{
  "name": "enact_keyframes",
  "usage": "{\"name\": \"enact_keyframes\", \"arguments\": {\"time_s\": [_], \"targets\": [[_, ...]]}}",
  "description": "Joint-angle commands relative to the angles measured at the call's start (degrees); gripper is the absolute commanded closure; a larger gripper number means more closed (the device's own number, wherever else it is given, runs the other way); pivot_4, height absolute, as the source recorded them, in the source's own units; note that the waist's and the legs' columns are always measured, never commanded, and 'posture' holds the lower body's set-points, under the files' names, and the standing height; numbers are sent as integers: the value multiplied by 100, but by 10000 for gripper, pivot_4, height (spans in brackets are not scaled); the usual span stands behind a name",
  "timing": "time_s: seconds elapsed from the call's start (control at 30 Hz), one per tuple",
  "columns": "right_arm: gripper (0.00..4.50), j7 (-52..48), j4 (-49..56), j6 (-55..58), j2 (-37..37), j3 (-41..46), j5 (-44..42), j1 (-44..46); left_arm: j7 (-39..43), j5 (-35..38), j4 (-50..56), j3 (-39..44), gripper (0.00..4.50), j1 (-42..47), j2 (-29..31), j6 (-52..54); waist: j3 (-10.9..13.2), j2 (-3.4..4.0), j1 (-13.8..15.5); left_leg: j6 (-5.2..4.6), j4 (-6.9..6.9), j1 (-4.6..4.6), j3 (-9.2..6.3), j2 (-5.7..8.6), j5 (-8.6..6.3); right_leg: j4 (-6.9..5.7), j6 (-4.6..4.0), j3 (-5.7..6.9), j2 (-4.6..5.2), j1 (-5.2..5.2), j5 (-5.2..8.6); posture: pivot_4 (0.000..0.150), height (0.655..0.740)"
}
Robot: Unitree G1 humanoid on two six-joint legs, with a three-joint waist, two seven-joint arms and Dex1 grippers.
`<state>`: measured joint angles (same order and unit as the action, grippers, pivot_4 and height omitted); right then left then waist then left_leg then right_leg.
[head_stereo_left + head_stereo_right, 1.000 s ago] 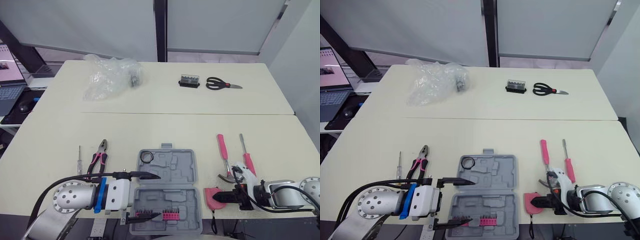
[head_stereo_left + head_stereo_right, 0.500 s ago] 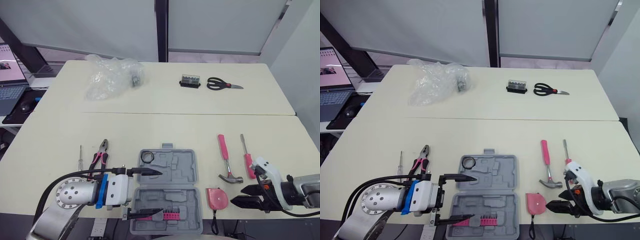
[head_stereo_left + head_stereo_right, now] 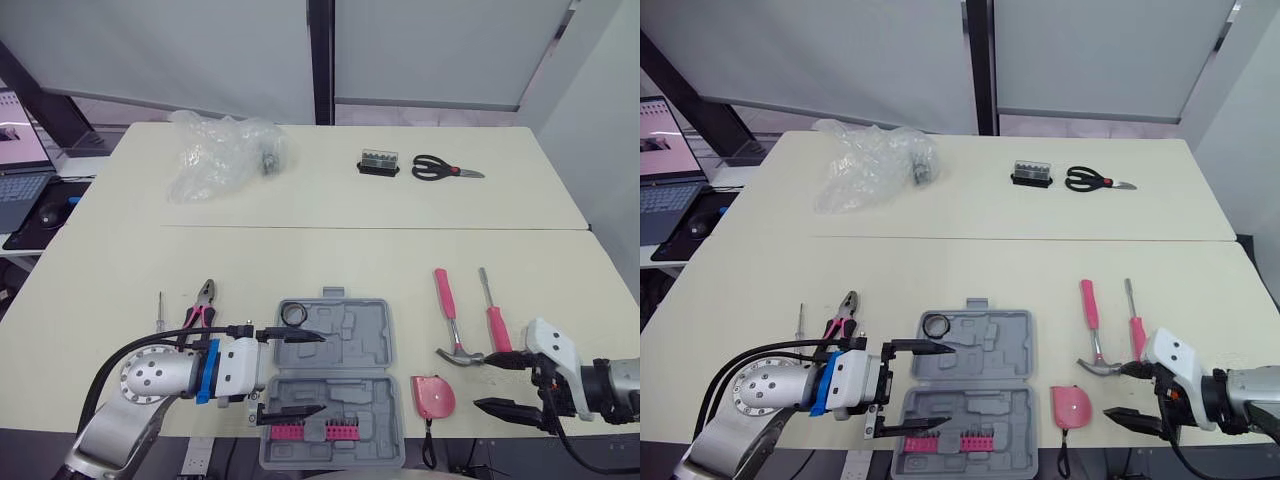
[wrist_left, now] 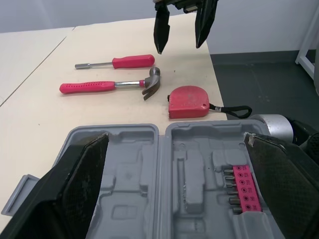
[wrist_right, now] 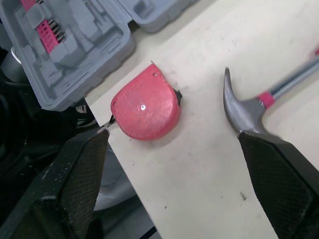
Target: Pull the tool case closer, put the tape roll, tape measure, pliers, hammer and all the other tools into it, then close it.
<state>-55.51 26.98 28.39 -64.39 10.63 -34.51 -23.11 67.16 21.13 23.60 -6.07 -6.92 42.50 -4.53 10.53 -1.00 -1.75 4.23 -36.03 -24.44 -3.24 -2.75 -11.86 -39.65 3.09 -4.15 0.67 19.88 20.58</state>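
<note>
The grey tool case (image 3: 340, 372) lies open near the table's front edge, with a black tape roll (image 3: 293, 315) in its far half and pink bits (image 3: 310, 432) in its near half. My left gripper (image 3: 297, 373) is open, its fingers spread over the case's left side with nothing in them. Right of the case lies the pink tape measure (image 3: 432, 396). My right gripper (image 3: 487, 383) is open just right of the tape measure, not touching it. The pink-handled hammer (image 3: 450, 318) and a pink screwdriver (image 3: 491, 312) lie beyond it. Pliers (image 3: 200, 310) and a thin screwdriver (image 3: 159, 312) lie left of the case.
At the table's far side are black scissors (image 3: 445, 168), a small bit holder (image 3: 379, 162) and a crumpled plastic bag (image 3: 222, 152). A laptop (image 3: 15, 160) stands off the table's left edge. The right arm hangs over the table's front right corner.
My right gripper has drawn back to the right, off the tape measure, and now stands open beside it. The left gripper has shifted slightly away over the case.
</note>
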Motion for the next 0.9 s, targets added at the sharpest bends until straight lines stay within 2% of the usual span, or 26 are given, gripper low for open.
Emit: {"name": "enact_keyframes", "arguments": {"time_s": [0.03,0.23,0.33,0.47,0.57,0.9], "targets": [[1006,-352,-70,-978,123,177,576,170,112,148,-28,55,0,16,-77,-303,0,0,-1,0,1,5,0,1,0,1,0,0,1,-5,0,1500,7400],[1006,-989,-544,-2396,465,-1,1048,787,384,345,-72,93,0,-6,-22,-476,2,-2,-2,0,9,56,1,0,-1,26,0,2,2,-65,0,1500,7400],[1006,-1593,-938,-3677,618,-388,1422,1279,412,370,113,66,0,-135,29,-440,2,-2,-8,0,9,58,0,-1,-1,27,0,3,2,-66,0,1500,7400],[1006,-2221,-1564,-4632,720,-992,1838,1728,437,385,313,25,0,-274,114,-379,2,-1,-8,0,8,61,-1,-1,-1,29,0,4,2,-72,0,1500,7400],[1006,-2498,-1921,-4852,725,-1398,2034,1920,422,285,429,-22,0,-343,157,-380,2,0,11,0,8,62,-1,1,-1,30,-1,4,4,-74,0,1500,7400],[1006,-2127,-2480,-4721,1091,-1927,2622,2200,89,84,744,-34,0,-815,148,-407,3,1,8,0,8,66,-2,2,-1,29,-1,4,6,-77,0,1500,7400]]}}
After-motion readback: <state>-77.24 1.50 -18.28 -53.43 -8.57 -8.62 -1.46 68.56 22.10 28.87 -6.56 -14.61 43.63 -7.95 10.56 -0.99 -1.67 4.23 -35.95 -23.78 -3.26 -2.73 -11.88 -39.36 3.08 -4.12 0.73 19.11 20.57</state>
